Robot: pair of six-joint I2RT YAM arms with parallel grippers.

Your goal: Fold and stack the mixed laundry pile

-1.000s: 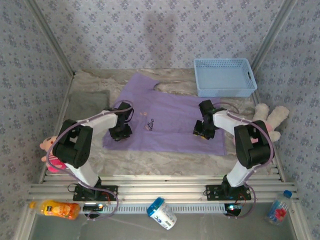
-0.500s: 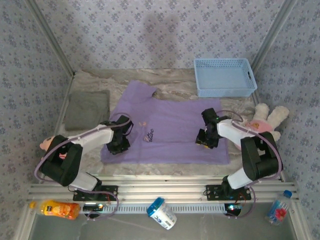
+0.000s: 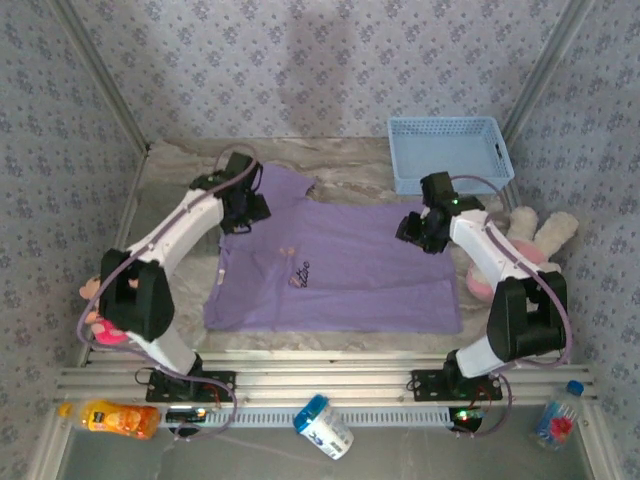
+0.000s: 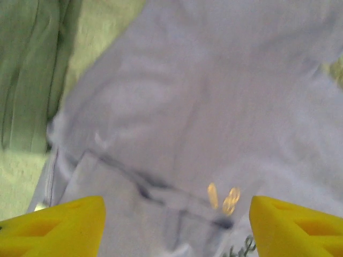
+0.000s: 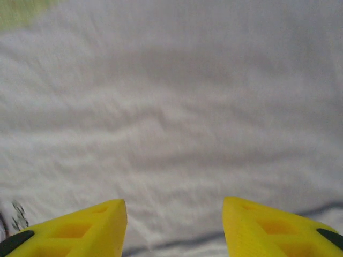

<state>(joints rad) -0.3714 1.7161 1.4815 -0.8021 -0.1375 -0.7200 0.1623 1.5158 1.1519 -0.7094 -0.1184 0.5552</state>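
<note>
Barely legible chest lettering (image 3: pixel 299 272) on lavender T-shirt (image 3: pixel 370 270).

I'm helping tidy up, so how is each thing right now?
lavender T-shirt: spread out, mostly flat.
gray garment: looks folded, beside the shirt.
blue basket: upright, empty.
left gripper: jaws open, holding nothing.
right gripper: jaws open, holding nothing.
white jar: lying on its side.

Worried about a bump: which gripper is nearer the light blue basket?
Right. The right gripper hangs over the purple T-shirt just in front of the light blue basket; the left gripper is over the shirt's opposite end.
</note>
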